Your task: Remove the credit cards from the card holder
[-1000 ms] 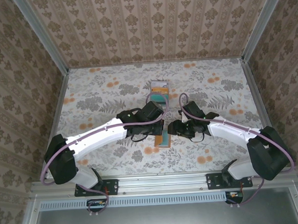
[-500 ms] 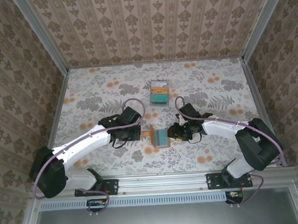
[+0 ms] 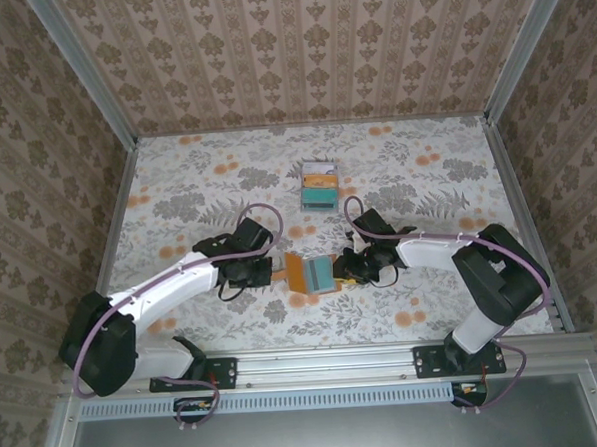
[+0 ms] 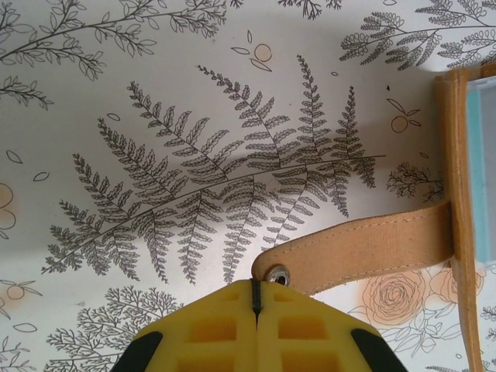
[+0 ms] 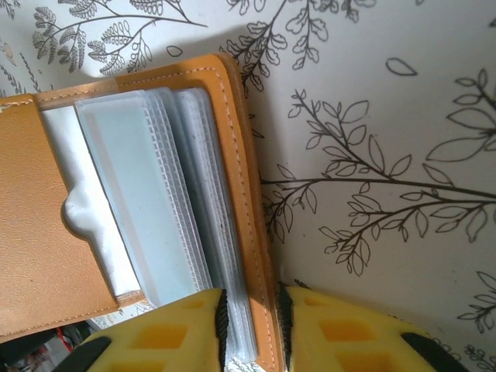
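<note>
**Some cards out, holder spread open between both grippers**

A small stack of credit cards [image 3: 320,185], teal, orange and whitish, lies on the flowered table [image 3: 206,178], out beyond both grippers and well apart from them. That part of the job looks done. The card holder [image 5: 46,232] lies open between the two grippers, so it seems to be in the course of being emptied or checked.

The left gripper [image 4: 254,288] has its fingers pressed together, and the tip of the holder's strap [image 4: 364,244] runs right into the seam between them, with the snap [image 4: 276,273] just in front. I judge it pinches the strap. The holder's body sits off to that gripper's right, at the strap's far end.

The right gripper [image 5: 249,310] straddles the holder's near edge, one finger on each side of the orange cover and the clear sleeves [image 5: 147,209], and is still closing on them. The sleeves look pale and empty, but something white [image 5: 70,178] sits behind the orange pocket. Whether that is a card left to pull I cannot tell.
</note>
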Motion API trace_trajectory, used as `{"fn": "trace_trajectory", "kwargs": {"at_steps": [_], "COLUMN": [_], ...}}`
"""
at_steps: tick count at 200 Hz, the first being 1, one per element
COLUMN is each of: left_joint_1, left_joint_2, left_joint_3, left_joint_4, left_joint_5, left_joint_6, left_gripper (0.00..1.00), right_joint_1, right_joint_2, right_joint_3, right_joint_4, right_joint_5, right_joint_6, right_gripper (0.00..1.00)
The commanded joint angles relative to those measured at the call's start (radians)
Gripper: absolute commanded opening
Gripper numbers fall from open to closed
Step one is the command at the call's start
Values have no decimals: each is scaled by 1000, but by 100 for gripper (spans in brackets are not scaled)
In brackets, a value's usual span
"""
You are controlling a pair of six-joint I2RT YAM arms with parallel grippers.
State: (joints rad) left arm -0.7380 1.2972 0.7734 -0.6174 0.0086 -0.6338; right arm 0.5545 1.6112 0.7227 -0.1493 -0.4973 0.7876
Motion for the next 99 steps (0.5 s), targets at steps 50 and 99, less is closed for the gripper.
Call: {"fn": "trace_trajectory", "kwargs": {"at_steps": [50, 99], "left_joint_1": [10, 35], "left_joint_2": [53, 84], "left_joint_3": [4, -12], "left_joint_4": [25, 66], "left_joint_5": [24, 25], "left_joint_6": [35, 43], "left_gripper": [0, 0], "right_joint_1": [4, 5], "right_joint_2": [4, -81], "right_joint_3": [20, 54], "right_joint_4": [19, -51], "right_joint_5": [-44, -40], "right_joint_6": [-1, 3], "right_gripper": [0, 0]}}
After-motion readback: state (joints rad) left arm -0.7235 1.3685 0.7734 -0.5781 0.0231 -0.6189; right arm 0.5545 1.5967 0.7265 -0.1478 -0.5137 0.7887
